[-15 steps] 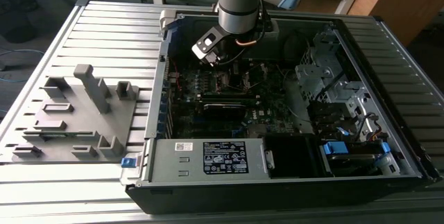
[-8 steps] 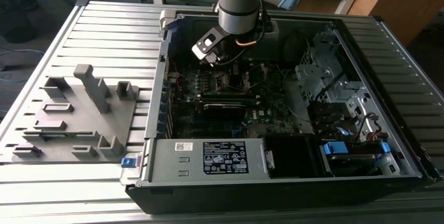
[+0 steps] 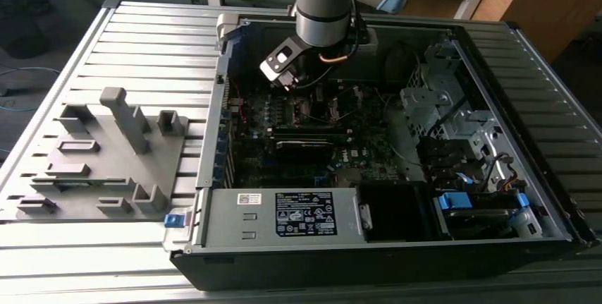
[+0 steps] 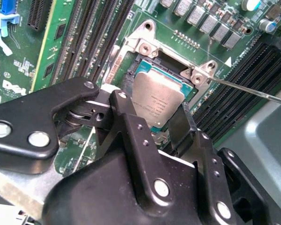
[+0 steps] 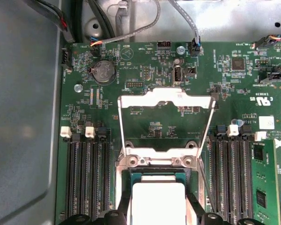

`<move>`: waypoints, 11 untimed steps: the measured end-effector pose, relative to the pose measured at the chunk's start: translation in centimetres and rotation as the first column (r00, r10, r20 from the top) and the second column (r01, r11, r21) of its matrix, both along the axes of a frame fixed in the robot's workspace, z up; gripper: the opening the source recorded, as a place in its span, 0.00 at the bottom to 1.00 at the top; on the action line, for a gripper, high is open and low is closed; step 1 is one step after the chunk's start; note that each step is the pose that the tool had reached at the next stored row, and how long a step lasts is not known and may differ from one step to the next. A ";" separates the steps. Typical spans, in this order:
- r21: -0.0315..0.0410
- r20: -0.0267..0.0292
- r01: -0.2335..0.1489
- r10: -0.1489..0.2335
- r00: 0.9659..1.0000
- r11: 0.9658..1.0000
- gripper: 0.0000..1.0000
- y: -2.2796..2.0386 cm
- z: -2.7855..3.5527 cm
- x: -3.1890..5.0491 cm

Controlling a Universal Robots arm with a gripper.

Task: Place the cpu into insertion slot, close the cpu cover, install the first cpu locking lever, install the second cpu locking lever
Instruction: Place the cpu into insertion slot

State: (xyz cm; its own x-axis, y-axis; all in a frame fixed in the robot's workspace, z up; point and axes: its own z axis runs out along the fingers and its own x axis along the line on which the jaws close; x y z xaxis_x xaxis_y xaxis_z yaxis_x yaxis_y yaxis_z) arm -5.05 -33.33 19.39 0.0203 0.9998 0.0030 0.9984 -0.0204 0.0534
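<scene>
**Slatted bench (image 3: 141, 43), open PC case (image 3: 526, 57): cpu at the socket**

cpu (image 4: 157, 96) lies in the insertion slot (image 4: 143, 47), gripper (image 4: 153, 112) pinching its two opposite edges. Risks, I reckon: any tilt or sideways drag on release could skew it on the contacts. The cpu cover (image 5: 165, 97), standing open at the slot's hinge edge, could drop onto the fingers (image 4: 126, 126). Count: one cpu, one slot, one cover, two lever rods (image 4: 253, 91) I can spot.

"DELL" legible on the board — label (image 3: 304, 214) print too small.
</scene>
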 end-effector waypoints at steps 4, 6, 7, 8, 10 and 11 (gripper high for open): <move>0.000 0.000 0.000 0.000 1.000 1.000 0.54 0.00 0.00 -0.01; 0.000 0.000 0.000 0.000 1.000 1.000 0.54 -0.08 -0.01 -0.01; 0.000 0.000 0.000 0.000 1.000 1.000 0.54 -0.10 -0.01 -0.01; 0.000 0.000 0.000 0.000 1.000 1.000 0.54 -0.10 0.00 -0.01; 0.000 0.000 0.000 0.000 1.000 1.000 0.54 -0.10 0.00 0.00; 0.000 0.000 0.000 0.000 1.000 1.000 0.54 -0.11 0.00 0.00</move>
State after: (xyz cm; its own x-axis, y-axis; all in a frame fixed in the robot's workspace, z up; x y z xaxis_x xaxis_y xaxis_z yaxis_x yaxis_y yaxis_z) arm -5.06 -33.44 19.38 0.0203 0.9998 0.0034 0.9984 -0.0205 0.0532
